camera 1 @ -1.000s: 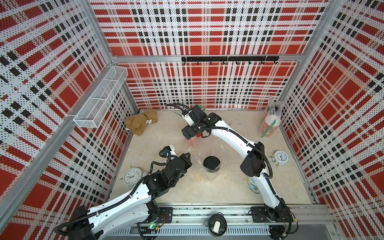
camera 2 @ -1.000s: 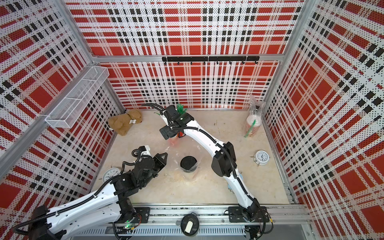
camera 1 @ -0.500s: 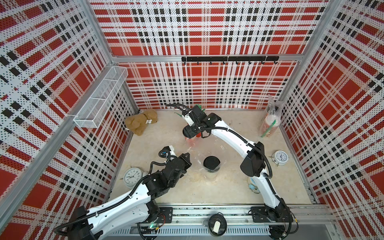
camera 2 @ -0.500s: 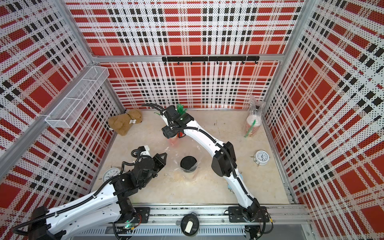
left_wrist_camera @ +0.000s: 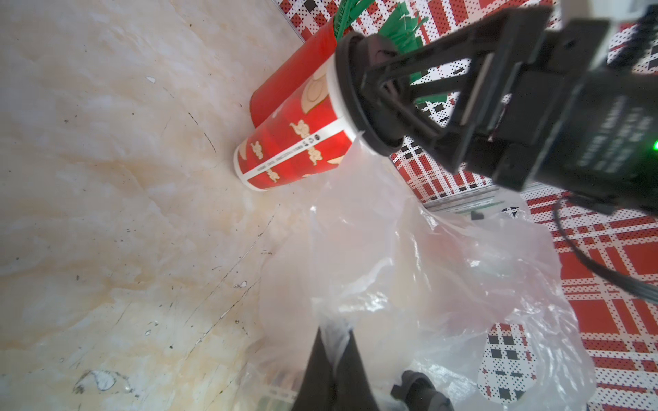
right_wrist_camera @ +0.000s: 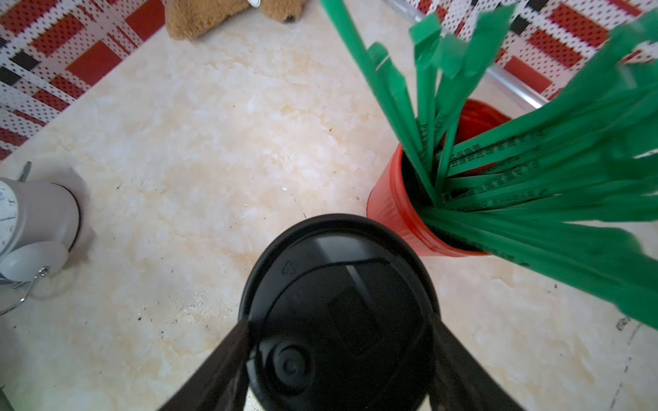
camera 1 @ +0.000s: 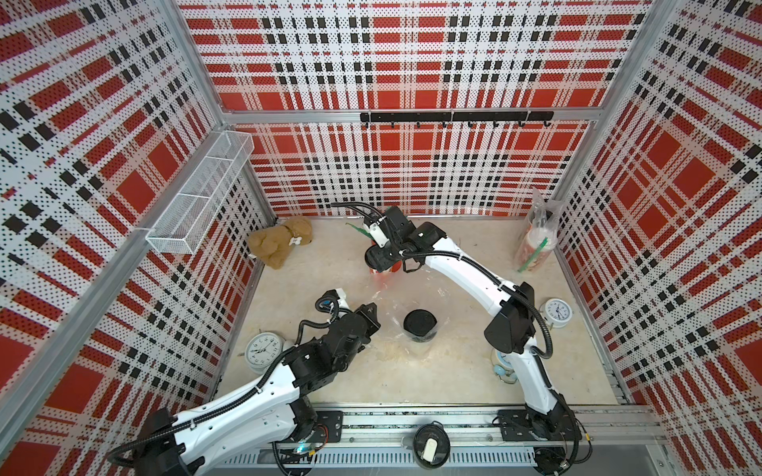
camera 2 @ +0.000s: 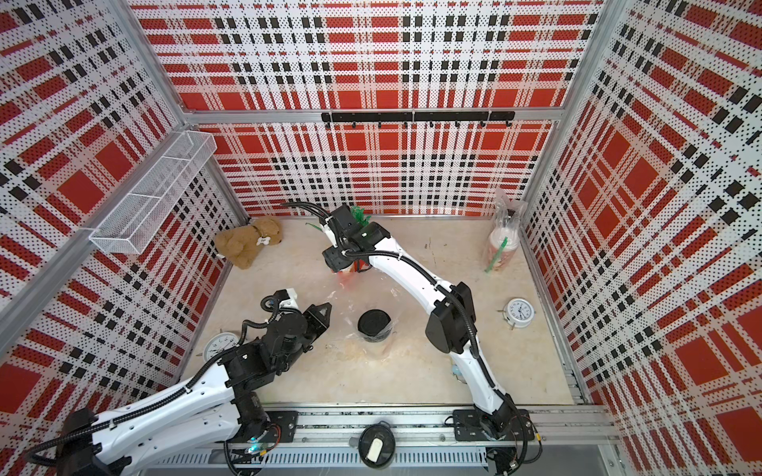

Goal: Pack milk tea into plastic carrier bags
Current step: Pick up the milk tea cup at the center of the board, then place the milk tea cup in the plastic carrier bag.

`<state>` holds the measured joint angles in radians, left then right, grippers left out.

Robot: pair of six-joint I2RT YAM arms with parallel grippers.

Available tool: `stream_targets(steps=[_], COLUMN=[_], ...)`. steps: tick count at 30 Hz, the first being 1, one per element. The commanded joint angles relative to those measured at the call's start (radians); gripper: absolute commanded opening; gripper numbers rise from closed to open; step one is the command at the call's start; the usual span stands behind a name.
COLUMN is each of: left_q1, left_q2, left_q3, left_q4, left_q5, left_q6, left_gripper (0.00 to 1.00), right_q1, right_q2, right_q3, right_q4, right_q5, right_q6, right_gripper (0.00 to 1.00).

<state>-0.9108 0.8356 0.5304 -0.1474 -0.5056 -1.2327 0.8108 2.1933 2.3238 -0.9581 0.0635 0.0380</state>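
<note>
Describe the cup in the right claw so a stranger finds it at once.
Near the back wall stands a red holder of green straws. Beside it, the right claw holds the milk tea cup. Unlike the plain holder, it has cream print and a black lid.

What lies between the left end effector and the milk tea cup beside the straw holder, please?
The transparent carrier bag: pinched in the left end effector, its crinkled plastic spreads toward the milk tea cup. The left wrist view shows it best.
</note>
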Motion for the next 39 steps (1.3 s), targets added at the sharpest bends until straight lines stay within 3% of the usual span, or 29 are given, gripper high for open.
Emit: stream_targets(steps=[1, 21, 28, 39], left_q1=[-0.003, 0.016, 0.015, 0.018], left_q2=[0.010, 0.121, 0.144, 0.146], left_q3=[0.042, 0.153, 0.174, 0.190], left_q4=[0.005, 0.071, 0.076, 0.080], left_q5=[-0.025, 0.009, 0.017, 0.018], left_q6=[0.032, 0.152, 0.162, 0.180], left_gripper=[0.00, 0.00, 0.00, 0.00], right_q1=[-0.003, 0.041, 0.045, 0.045], right_q2=[-0.151, -0.714, -0.768, -0.693], right_q3=[-0.013, -0.343, -0.465, -0.554], right_q4=[0.055, 0.014, 0.010, 0.080], right_q5=[0.020, 0.007, -0.011, 0.040], right_q6=[-0.033, -0.007, 0.032, 0.042], right_gripper=[0.50, 0.43, 0.41, 0.37])
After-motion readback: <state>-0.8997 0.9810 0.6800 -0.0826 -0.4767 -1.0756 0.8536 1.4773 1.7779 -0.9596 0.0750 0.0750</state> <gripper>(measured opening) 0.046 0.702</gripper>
